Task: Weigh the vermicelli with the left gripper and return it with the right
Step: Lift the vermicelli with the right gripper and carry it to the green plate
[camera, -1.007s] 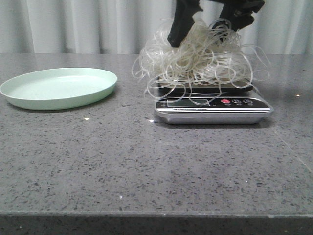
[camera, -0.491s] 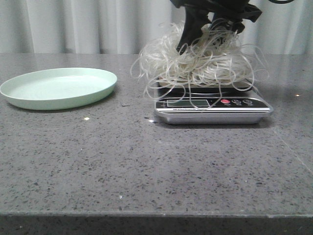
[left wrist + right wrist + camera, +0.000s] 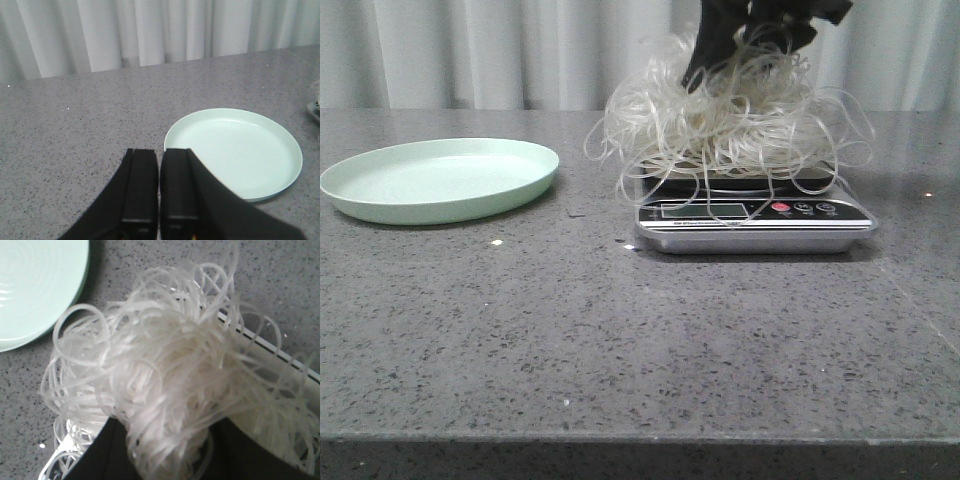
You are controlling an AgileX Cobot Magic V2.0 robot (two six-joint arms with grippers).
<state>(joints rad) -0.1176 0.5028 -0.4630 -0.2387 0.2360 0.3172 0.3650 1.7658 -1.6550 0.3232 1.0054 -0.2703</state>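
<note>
The vermicelli (image 3: 730,120), a fluffy whitish tangle of thin strands, sits on the kitchen scale (image 3: 755,215) right of centre, with loops hanging over its sides. My right gripper (image 3: 725,45) comes down from above and is shut on the top of the tangle. In the right wrist view the vermicelli (image 3: 165,365) bunches between the black fingers (image 3: 100,455). My left gripper (image 3: 159,152) is shut and empty, held back out of the front view, with the pale green plate (image 3: 240,155) ahead of its fingers. The plate (image 3: 440,178) lies empty at the left.
The scale has a display and buttons on its front edge (image 3: 800,208). In the right wrist view the plate's rim (image 3: 80,295) and the scale's edge (image 3: 260,340) show beside the tangle. White curtains hang behind the grey speckled table (image 3: 620,330).
The right gripper's fingers, spread apart a second ago, have closed together on the top of the vermicelli. The tangle is gathered and drawn up slightly. The plate and scale have not moved.
</note>
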